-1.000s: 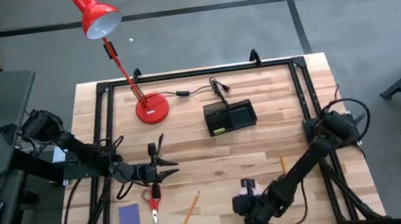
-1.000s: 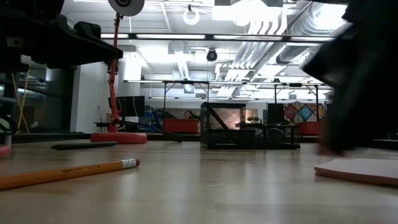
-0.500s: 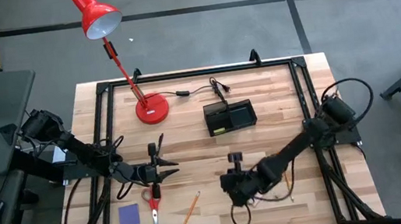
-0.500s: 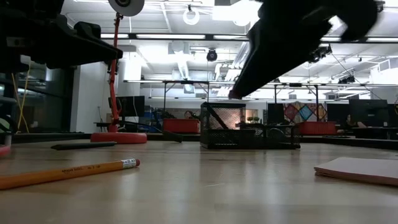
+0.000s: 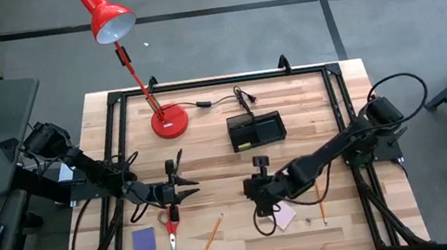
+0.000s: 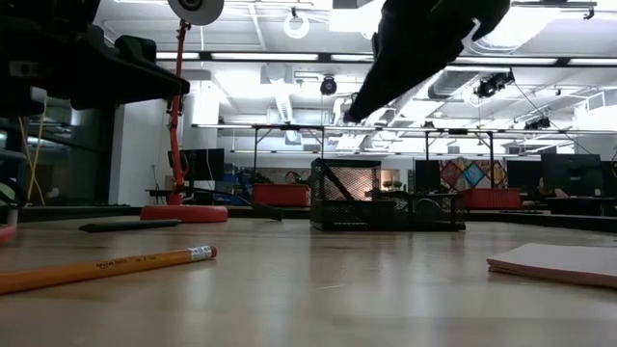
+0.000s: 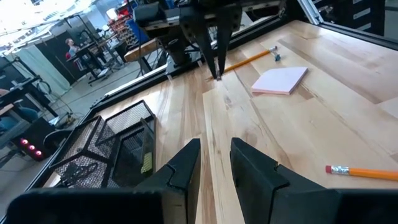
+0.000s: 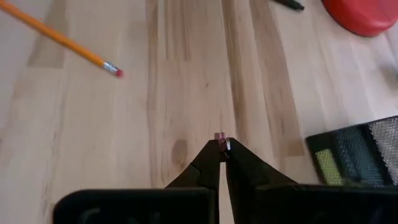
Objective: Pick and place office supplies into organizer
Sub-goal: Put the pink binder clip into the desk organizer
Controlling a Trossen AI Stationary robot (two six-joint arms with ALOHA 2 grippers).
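Note:
The black mesh organizer (image 5: 256, 130) stands at the table's far middle. My right gripper (image 5: 249, 191) hangs shut above bare wood at the table's middle, pointing down and to the left; a tiny pinkish speck (image 8: 220, 137) shows at its fingertips. The pink sticky pad (image 5: 284, 215) lies flat just near-right of it. My left gripper (image 5: 186, 185) waits open, level above the table, left of centre. Red-handled scissors (image 5: 171, 231), a blue-purple pad (image 5: 143, 240) and one pencil (image 5: 211, 237) lie at the near left. A second pencil (image 5: 321, 207) lies right of the pink pad. My right gripper's shut fingertips (image 8: 225, 151) show a pinkish speck between their very ends. I cannot tell whether this is a thing held or part of the fingers. The gripper is clear of the table and of the pink pad.
The red lamp's round base (image 5: 169, 120) and its cord (image 5: 224, 100) sit at the far left of the organizer. A black pen (image 5: 179, 161) lies just beyond my left gripper. Bare wood stretches between my right gripper and the organizer.
My right gripper has risen from over the pink sticky pad near the table's near edge and swung toward the table's left and far side, rolling as it went. The pad, covered by the gripper before, now lies flat in plain sight.

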